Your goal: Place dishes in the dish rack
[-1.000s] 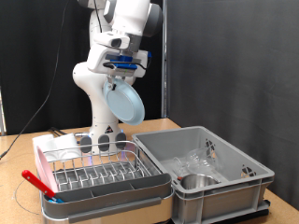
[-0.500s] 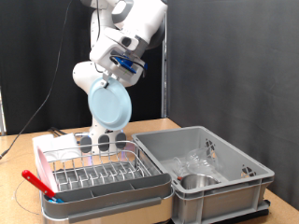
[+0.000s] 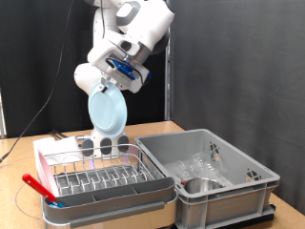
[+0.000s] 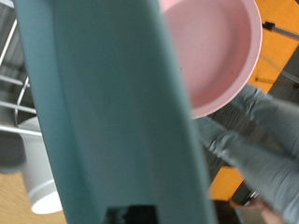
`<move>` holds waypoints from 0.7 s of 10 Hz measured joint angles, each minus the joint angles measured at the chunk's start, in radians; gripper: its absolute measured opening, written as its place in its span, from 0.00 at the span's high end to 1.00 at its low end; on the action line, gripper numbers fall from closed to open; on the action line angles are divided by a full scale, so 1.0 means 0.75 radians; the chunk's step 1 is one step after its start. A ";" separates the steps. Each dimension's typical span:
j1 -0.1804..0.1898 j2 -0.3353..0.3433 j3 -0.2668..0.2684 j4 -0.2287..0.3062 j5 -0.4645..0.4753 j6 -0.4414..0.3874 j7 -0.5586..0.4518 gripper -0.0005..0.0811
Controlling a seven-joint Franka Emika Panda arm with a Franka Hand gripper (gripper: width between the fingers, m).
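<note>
Above the dish rack (image 3: pixel 100 179), the hand (image 3: pixel 116 76) grasps a round light blue plate (image 3: pixel 107 112) by its upper rim, the plate hanging nearly on edge in mid-air. Below, the silver wire rack sits in its grey tray (image 3: pixel 57 216) on the desk (image 3: pixel 19 181), beside a large grey crate (image 3: pixel 238 186) holding a steel bowl (image 3: pixel 197 185). Seen from the wrist, the plate (image 4: pixel 103 121) fills the frame, with a pink plate (image 4: pixel 217 51) beyond.

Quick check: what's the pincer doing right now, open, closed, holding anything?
Pincer: shut on the light blue plate, held in the air above the dish rack.
</note>
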 joint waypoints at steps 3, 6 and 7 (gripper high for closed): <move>-0.062 0.026 0.049 0.037 0.037 -0.117 0.370 0.95; -0.103 0.060 0.044 0.051 0.082 -0.038 0.557 0.95; -0.103 0.060 0.046 0.050 0.086 -0.039 0.554 0.95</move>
